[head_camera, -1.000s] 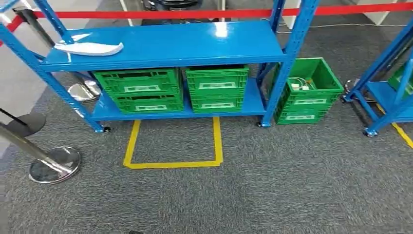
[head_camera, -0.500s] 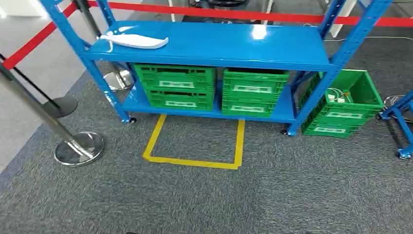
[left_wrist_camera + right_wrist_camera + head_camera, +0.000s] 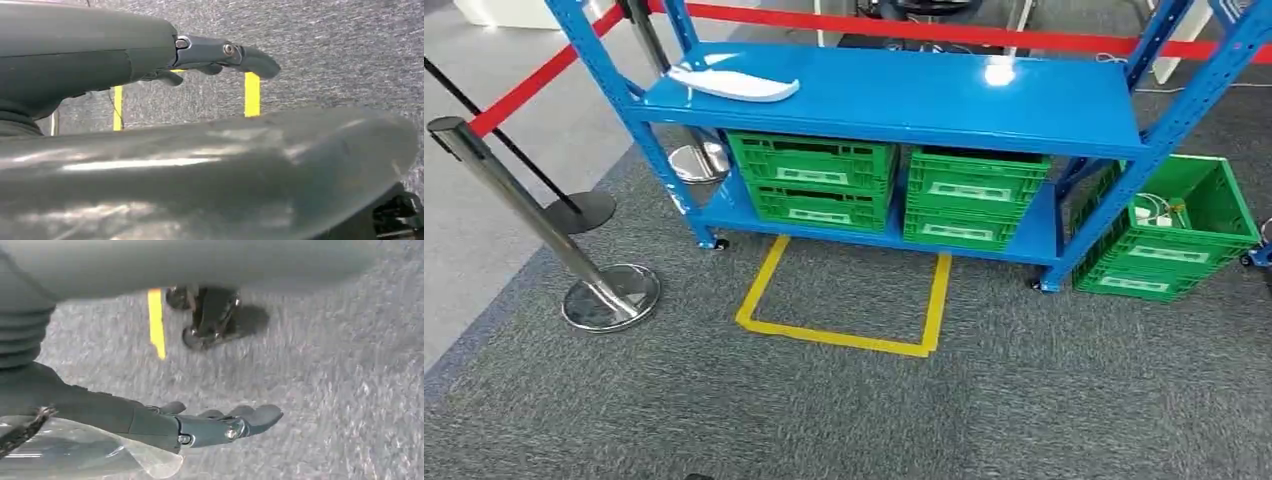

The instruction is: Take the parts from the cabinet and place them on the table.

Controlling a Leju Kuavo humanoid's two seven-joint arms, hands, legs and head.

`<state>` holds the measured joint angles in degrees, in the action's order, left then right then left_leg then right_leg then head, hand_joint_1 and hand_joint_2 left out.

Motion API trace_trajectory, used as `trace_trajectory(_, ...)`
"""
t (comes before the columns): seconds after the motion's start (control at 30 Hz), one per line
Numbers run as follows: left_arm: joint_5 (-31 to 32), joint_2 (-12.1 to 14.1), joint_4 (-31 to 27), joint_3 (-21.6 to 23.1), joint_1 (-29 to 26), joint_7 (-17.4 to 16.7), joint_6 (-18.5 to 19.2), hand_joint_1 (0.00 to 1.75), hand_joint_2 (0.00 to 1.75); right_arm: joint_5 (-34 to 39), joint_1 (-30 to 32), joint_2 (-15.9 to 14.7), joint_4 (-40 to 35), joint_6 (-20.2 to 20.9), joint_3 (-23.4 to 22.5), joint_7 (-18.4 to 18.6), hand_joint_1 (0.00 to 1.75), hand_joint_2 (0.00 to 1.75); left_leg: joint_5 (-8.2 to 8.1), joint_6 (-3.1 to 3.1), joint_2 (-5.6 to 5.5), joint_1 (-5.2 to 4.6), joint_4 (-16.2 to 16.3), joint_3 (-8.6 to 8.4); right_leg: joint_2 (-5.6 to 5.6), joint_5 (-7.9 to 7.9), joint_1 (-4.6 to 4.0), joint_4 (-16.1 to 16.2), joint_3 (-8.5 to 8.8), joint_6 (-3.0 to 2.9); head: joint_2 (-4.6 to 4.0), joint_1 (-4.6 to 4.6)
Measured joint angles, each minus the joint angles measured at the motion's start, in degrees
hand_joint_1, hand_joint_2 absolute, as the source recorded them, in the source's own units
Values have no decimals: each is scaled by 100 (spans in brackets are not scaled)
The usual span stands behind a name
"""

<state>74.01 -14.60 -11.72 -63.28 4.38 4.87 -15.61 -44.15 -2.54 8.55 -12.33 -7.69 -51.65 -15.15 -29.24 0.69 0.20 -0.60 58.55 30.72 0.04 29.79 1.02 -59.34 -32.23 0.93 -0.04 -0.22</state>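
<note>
A white, flat, elongated part (image 3: 734,83) lies at the left end of the top board of the blue cabinet (image 3: 924,95). Two stacks of green crates (image 3: 814,180) (image 3: 974,198) stand on its lower board. My left hand (image 3: 150,55) hangs beside my body above the grey carpet, fingers stretched out and holding nothing. My right hand (image 3: 200,427) hangs the same way, fingers extended and bare. Both hands are far from the cabinet.
An open green crate (image 3: 1169,235) with small white items stands on the floor right of the cabinet. A yellow tape square (image 3: 844,338) marks the carpet in front. Chrome stanchions (image 3: 609,295) (image 3: 579,212) and a red belt (image 3: 924,28) fence the left and back.
The camera has turned left: the cabinet, crates and tape square have slid right in the picture, and the stanchions on the left show more fully. Nothing on the cabinet has moved.
</note>
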Motion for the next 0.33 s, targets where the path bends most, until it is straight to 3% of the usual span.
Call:
trace_trajectory(0.13, 26, 17, -2, 6, 16, -4, 4, 0, 0, -116, -14, 9, 0, -164, 24, 158, 0, 175, 1, 197, 1, -6, -11, -12, -1, 14, -10, -1, 15, -14, 0, -15)
trace_trajectory(0.27, 35, 17, -2, 15, 14, -7, 9, 0, 0, -96, -17, 9, 0, -175, 24, 166, 0, 175, 12, 197, 1, 0, -19, -11, -2, 36, -39, -5, 21, -56, 0, -9)
trace_trajectory(0.33, 35, 17, 0, 24, 14, -13, 9, 0, 0, -105, -25, 9, 0, -197, 24, 166, 0, 175, 17, 150, 1, 4, -25, -11, -3, 37, -44, -8, 22, -58, 0, -9)
